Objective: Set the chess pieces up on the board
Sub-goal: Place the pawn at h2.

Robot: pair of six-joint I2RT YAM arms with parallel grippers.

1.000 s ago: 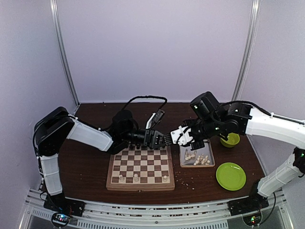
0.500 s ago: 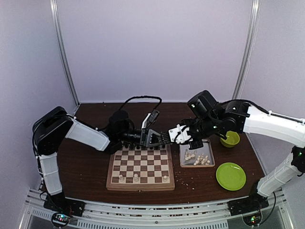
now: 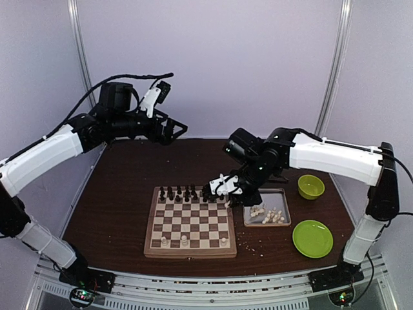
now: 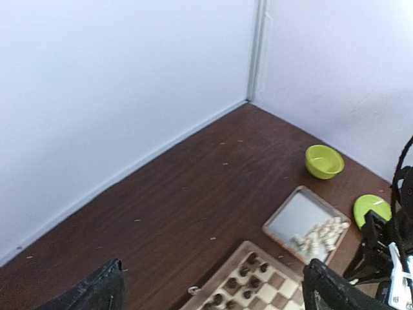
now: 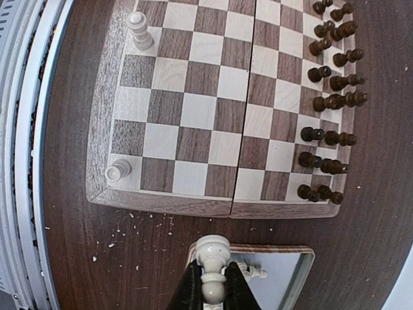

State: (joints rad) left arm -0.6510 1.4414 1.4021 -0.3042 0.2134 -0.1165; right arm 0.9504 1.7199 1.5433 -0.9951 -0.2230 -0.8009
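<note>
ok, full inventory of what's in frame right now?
table: one, dark brown, under everything
board: one, brown-and-cream checks with a light rim, mid table
dark pieces: two rows, count unclear, brown-black, board's far edge
white pieces on board: three, cream, near row
tray: one, shiny metal, right of board
white pieces in tray: a heap, cream, near half
bowl: one, lime green, beyond tray to the right
plate: one, lime green, near right
crumbs: scattered, pale, beside board
held white piece: one, cream, over board's right edge
left gripper: open, empty, raised far left
right gripper: shut on held white piece
</note>
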